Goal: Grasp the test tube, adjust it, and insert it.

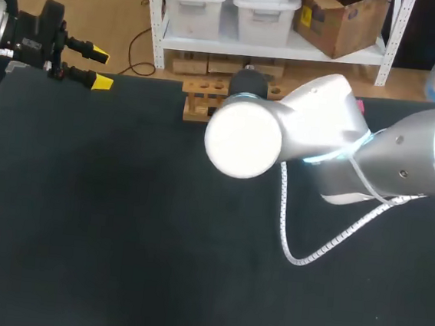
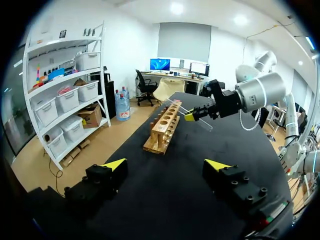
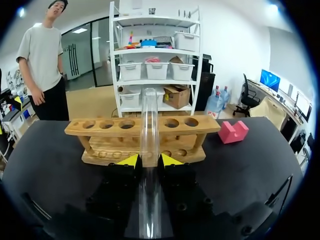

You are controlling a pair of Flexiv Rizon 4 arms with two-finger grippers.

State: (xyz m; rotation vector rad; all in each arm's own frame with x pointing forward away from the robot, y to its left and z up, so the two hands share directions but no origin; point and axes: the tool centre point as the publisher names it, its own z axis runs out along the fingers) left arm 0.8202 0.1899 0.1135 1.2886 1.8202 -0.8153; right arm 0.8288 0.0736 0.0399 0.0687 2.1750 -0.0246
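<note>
In the right wrist view the right jaws were closed on the test tube [image 3: 149, 125]. The two yellow fingertips [image 3: 131, 160] pressed its sides from opposite sides, with only the tube's width between them. The test tube was a long, slim, straight cylinder of clear material, so transparent that the dark fingers and the wood behind showed through it. It ran back between the fingers towards the wrist and stretched well ahead of the tips, its far end rounded. Just ahead of the jaws, crosswise to the tube, the wooden rack [image 3: 90, 131] stood on the black counter [image 3: 45, 165]. Five holes showed along its top board, three to one side of the tube and two to the other. The tube's far end reached past that board in this view, and whether it touched the wood could not be told. Beside one end of the rack, off to the side of the jaws, a pink block [image 3: 233, 131] sat on the counter. The left jaws were spread wide with nothing between their yellow fingertips [image 2: 114, 164]. The rack lay well ahead of them, and beside it the right arm [image 2: 260, 92] held the tube at a tilt.
</note>
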